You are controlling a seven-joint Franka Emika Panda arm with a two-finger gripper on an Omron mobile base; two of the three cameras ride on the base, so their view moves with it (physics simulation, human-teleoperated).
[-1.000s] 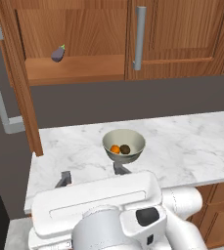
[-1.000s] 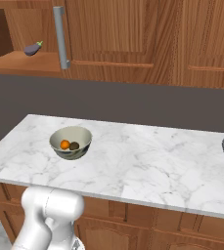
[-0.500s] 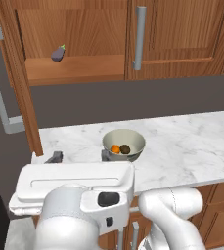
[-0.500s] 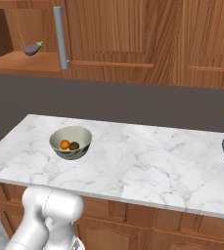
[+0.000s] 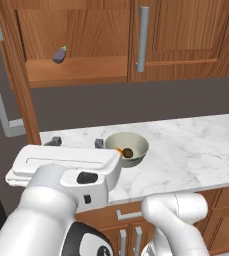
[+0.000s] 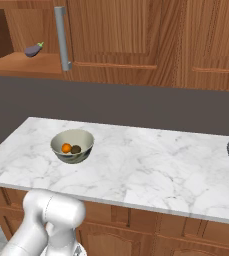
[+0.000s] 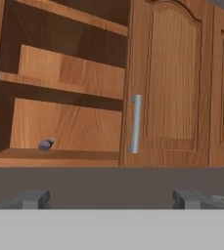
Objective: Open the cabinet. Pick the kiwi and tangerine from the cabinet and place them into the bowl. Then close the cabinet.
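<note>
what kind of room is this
A rendered home kitchen, most likely: a reddish-brown wooden wall cabinet with a long grey bar handle hangs above a white marble counter, and a round grey-beige bowl holding small fruit sits on that counter.

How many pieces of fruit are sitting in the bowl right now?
2. In the bowl, the tangerine lies on the left and the kiwi just right of it, as seen in the right base view. Nothing else shows inside, though the near wall hides a little of the bottom.
</note>
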